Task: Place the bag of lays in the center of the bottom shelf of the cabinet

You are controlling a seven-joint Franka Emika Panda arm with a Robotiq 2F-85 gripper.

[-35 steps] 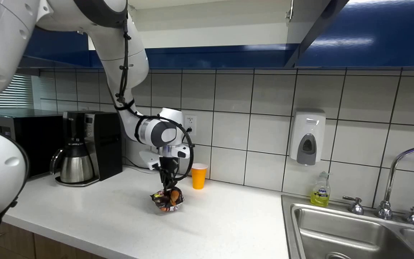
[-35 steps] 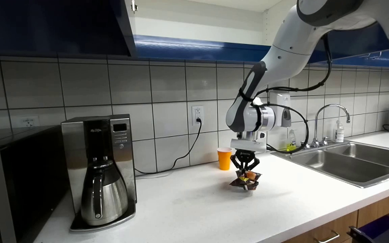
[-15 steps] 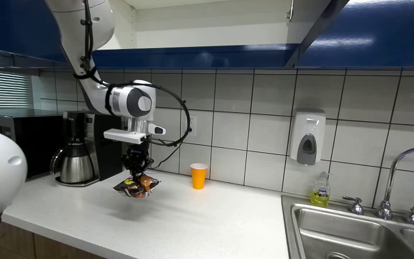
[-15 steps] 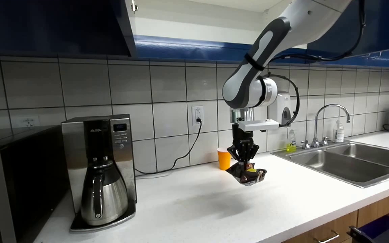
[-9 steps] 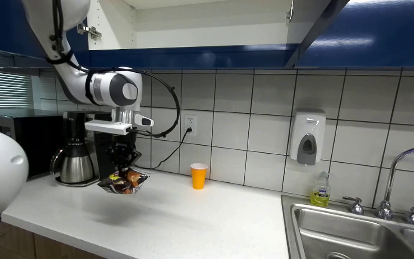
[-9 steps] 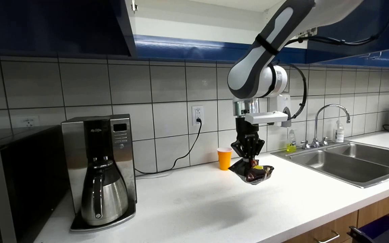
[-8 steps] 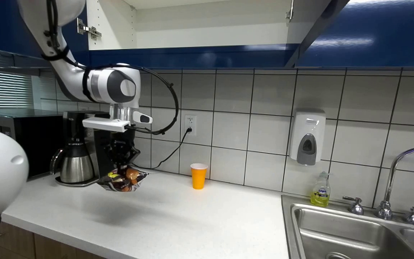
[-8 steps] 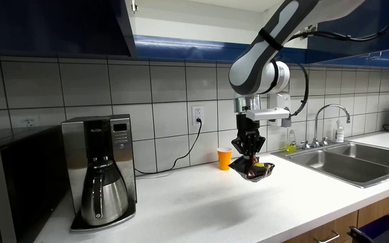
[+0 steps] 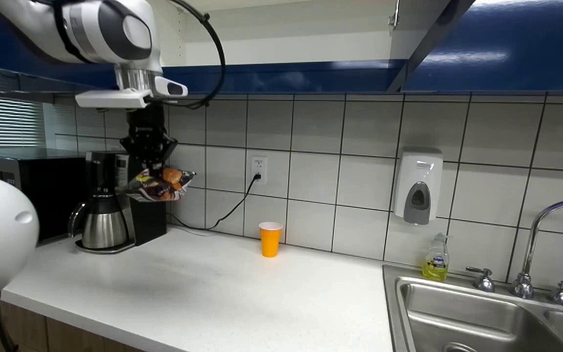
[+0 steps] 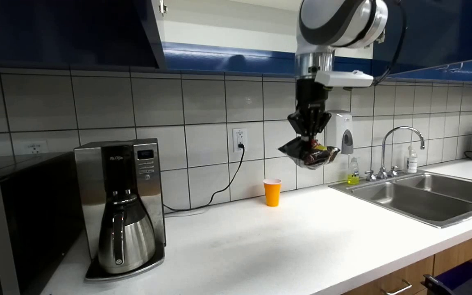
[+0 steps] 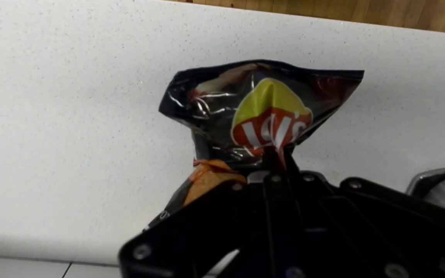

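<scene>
The bag of lays (image 9: 164, 188) is a dark crinkly packet with a yellow and red logo. My gripper (image 10: 308, 138) points down and is shut on the pinched middle of the bag (image 10: 312, 155), which hangs well above the counter. In the wrist view the bag (image 11: 222, 112) spreads out past the closed fingertips (image 11: 280, 156). The cabinet (image 9: 286, 46) is open, with a white interior and a blue lower front edge, and also shows in an exterior view (image 10: 232, 24). The gripper is lower than that edge. The bottom shelf's top surface is hidden behind the edge.
An open blue cabinet door (image 9: 506, 54) sticks out at one side of the opening. An orange cup (image 9: 270, 242) stands on the counter (image 9: 262, 303) by the wall. A coffee maker (image 10: 119, 209), a microwave (image 10: 27, 213) and a sink (image 9: 477, 318) are around it.
My gripper has lifted the bag from near the counter to well above it, rising most in the last half second. It has also shifted away from the orange cup. The grip has stayed shut.
</scene>
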